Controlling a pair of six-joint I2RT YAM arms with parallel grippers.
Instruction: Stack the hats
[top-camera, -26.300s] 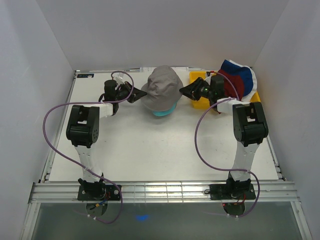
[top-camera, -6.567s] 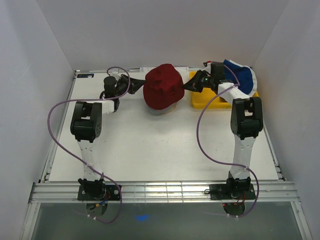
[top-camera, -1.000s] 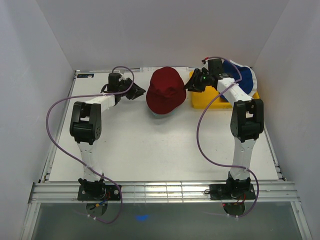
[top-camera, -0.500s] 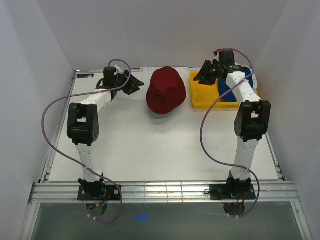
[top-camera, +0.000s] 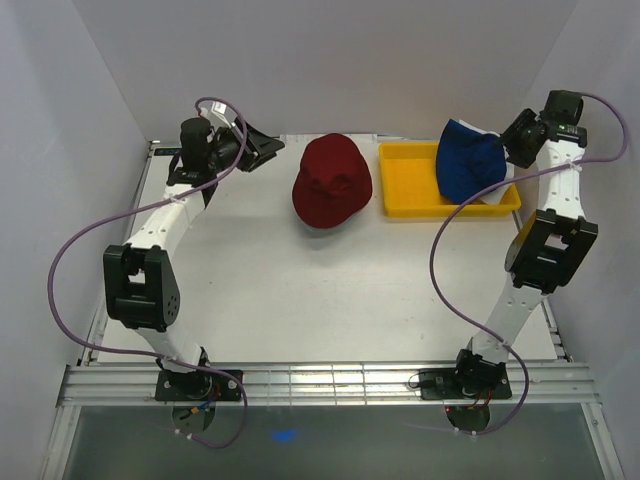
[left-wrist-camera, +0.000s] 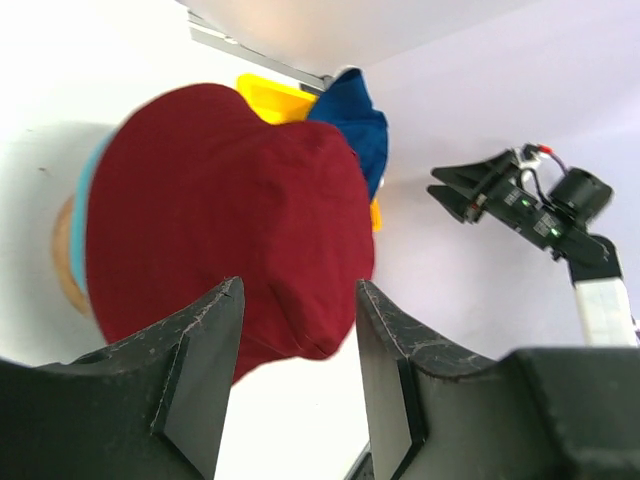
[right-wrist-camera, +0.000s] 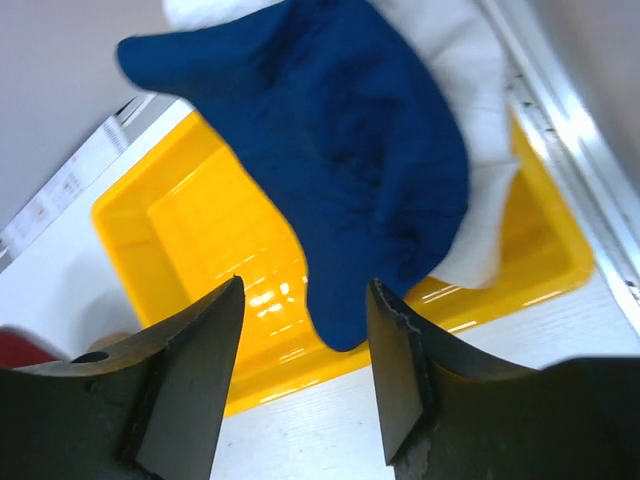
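The dark red hat (top-camera: 332, 182) sits on top of the stack at the back middle of the table. In the left wrist view the dark red hat (left-wrist-camera: 220, 240) has a teal hat edge (left-wrist-camera: 88, 190) and the wooden stand (left-wrist-camera: 63, 250) showing beneath it. The navy blue hat (top-camera: 468, 160) lies over a white hat (top-camera: 497, 196) in the yellow tray (top-camera: 408, 185). My left gripper (top-camera: 264, 147) hovers open, apart from the red hat on its right. My right gripper (top-camera: 512, 140) hangs open above the tray's right end. The navy hat (right-wrist-camera: 340, 150) and the white hat (right-wrist-camera: 482, 235) lie below the right gripper (right-wrist-camera: 305, 295).
The yellow tray (right-wrist-camera: 200, 230) stands at the back right, close to the table's right rail. White walls close in the table on three sides. The left gripper (left-wrist-camera: 298, 300) looks across at the right arm's gripper (left-wrist-camera: 480, 190) before the back wall.
Both grippers have drawn away from the dark red hat and opened wider. The left arm swung up and to the left; the right arm swung right, over the tray's far end.
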